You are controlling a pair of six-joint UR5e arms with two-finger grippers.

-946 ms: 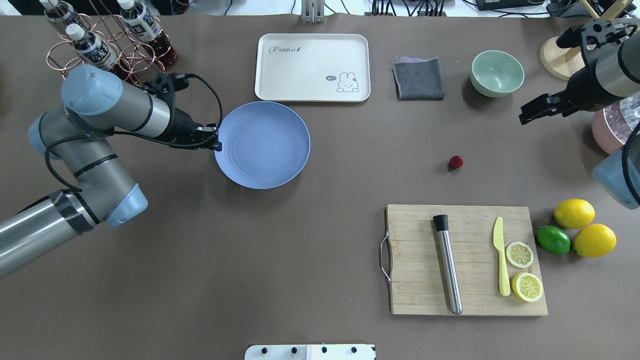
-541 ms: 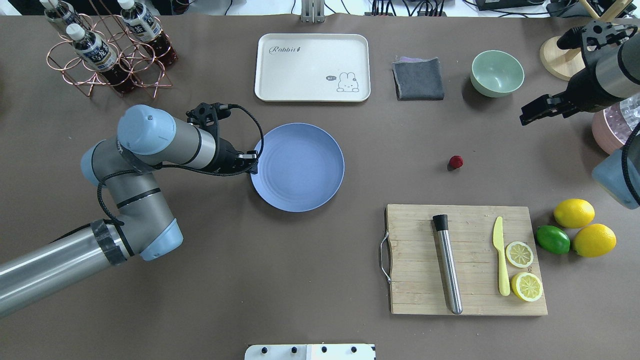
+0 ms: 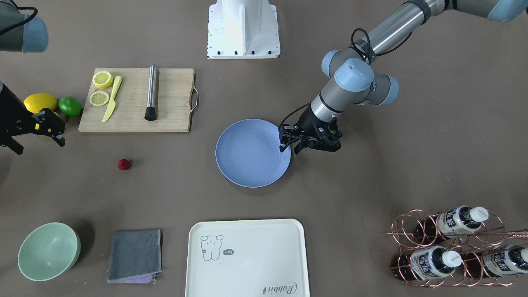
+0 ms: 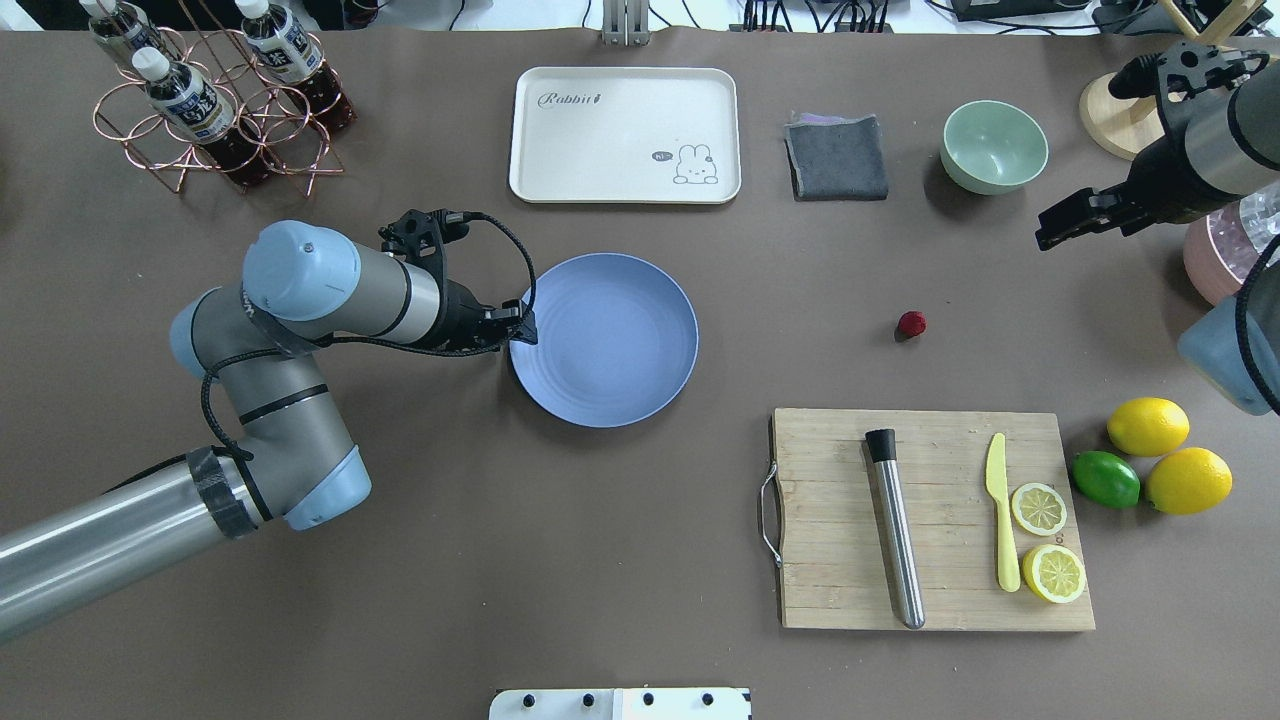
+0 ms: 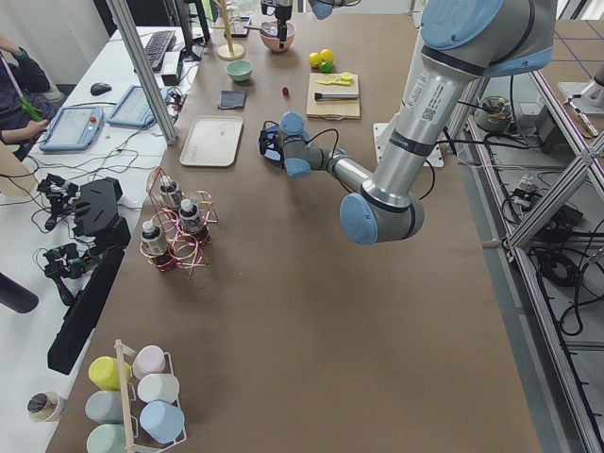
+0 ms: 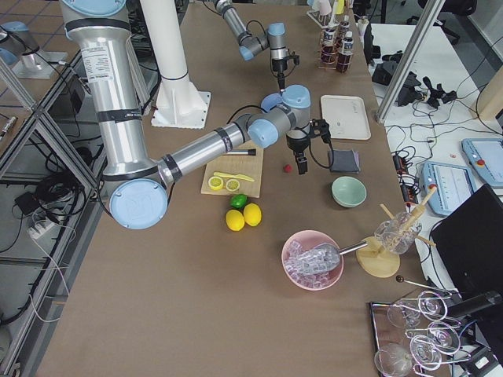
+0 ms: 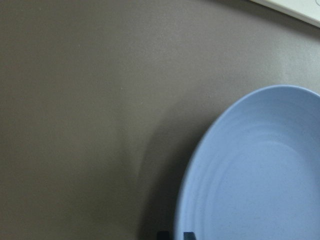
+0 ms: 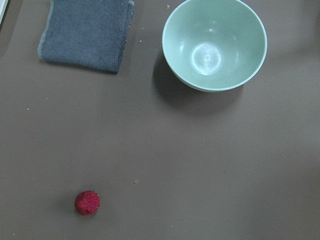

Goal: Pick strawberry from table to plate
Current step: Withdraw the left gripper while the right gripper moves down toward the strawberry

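The strawberry [image 4: 911,323] [image 3: 123,164] [image 8: 87,202], small and dark red, lies alone on the brown table [image 4: 600,560], right of centre. The periwinkle-blue plate [image 4: 610,340] [image 3: 251,154] [image 7: 260,190] rests flat on the table to its left, with nothing in it. My left gripper [image 4: 522,330] [image 3: 284,146] is opening at the plate's left rim. My right gripper [image 4: 1050,232] hovers open and holds nothing, above the table, right of the strawberry and near the mint-green bowl [image 4: 994,146]. The right wrist view looks down on the strawberry and the bowl.
A cutting board [image 4: 935,520] with a steel rod, a yellow knife and lemon halves sits in front of the strawberry. Lemons and a lime [image 4: 1105,479] lie to its right. A cream tray [image 4: 625,135], a grey cloth [image 4: 838,157] and a bottle rack [image 4: 215,95] line the far side.
The left gripper has dragged the plate right and toward the robot, closer to the strawberry, slowing in the last half second. The strawberry and right gripper have barely moved.
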